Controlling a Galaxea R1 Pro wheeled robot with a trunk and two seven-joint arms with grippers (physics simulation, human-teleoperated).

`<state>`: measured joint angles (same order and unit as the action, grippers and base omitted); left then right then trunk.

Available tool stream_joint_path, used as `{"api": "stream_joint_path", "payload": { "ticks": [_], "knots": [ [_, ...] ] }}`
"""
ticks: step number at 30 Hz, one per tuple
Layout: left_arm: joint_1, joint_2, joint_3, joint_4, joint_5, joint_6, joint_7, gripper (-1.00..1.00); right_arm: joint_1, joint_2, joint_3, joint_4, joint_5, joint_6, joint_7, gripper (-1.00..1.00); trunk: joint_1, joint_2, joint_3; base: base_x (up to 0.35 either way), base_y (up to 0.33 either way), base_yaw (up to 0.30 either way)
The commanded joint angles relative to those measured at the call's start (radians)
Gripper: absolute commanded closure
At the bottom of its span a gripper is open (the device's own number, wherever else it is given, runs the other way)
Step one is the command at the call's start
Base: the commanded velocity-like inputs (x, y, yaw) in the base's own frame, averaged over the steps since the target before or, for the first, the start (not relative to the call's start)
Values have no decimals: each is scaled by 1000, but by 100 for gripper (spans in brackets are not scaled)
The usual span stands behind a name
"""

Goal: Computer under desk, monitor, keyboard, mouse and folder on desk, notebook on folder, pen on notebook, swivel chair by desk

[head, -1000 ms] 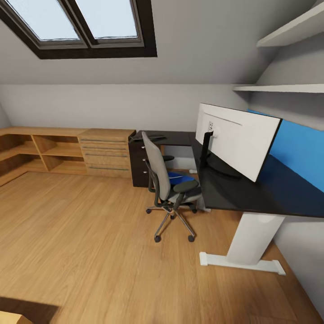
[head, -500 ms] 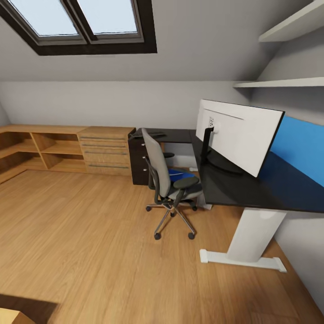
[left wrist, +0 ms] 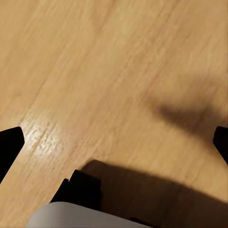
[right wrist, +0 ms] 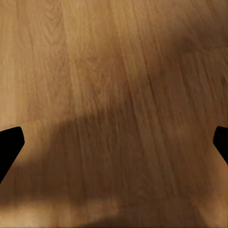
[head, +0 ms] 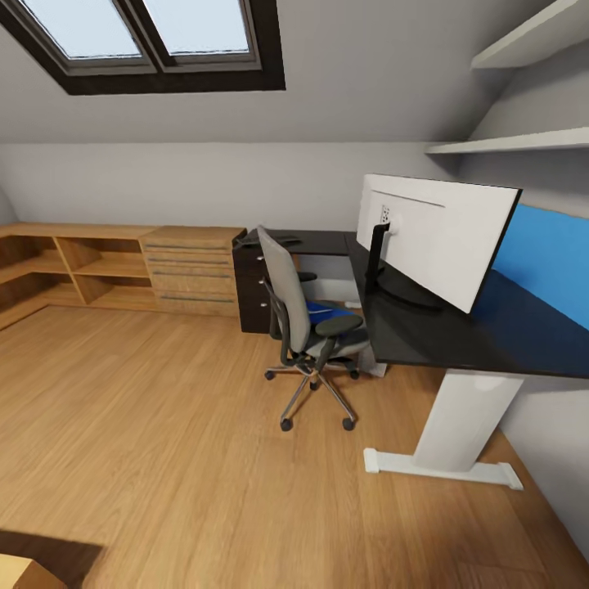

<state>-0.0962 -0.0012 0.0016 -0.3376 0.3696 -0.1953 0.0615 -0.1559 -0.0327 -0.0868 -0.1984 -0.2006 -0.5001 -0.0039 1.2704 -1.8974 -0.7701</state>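
I'm lowering my body in place, facing the swivel chair, which stands just beside the black desk; the blue folder lies on its seat, and the monitor is already on the desk. Both grippers, left and right, hang wide open over bare floorboards (nothing held). I should approach from the seat's open side, clear of the armrests.

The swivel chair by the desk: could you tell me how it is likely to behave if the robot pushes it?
The swivel chair stands on a star base with casters on smooth wooden floor, so it will probably roll easily. Pushed off-centre, it may well swivel or veer. A push high on its tall backrest could tip it slightly.
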Motion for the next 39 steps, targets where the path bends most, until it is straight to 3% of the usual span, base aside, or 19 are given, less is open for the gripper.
{"api": "stream_joint_path", "payload": {
  "ticks": [1,12,21,24,30,39],
  "knots": [
    [0,0,0,0,2,-3,2,-100,-1,0,-3,1,0,-3,1,-100,4,-8,-4,0,0,0],
    [0,1,0,-12,3,-7,1,-100,-1,0,-2,1,0,-6,2,-100,46,-85,-36,0,0,-59],
    [0,3,1,-11,2,-14,-2,-100,-1,0,-1,7,3,-6,1,-100,46,-85,-35,0,0,-49],
    [0,16,0,-9,2,-54,-1,-100,-1,0,-1,8,1,-6,4,-100,46,-85,-35,0,0,-1],
    [0,20,-1,-8,2,-72,-1,-100,-1,-1,-2,-1,4,-6,3,-100,46,-85,-35,23,0,0],
    [0,18,-35,-12,-36,-85,4,-100,-66,2,-3,-169,4,75,-22,-100,46,-85,-35,129,0,0]
  ]
}}
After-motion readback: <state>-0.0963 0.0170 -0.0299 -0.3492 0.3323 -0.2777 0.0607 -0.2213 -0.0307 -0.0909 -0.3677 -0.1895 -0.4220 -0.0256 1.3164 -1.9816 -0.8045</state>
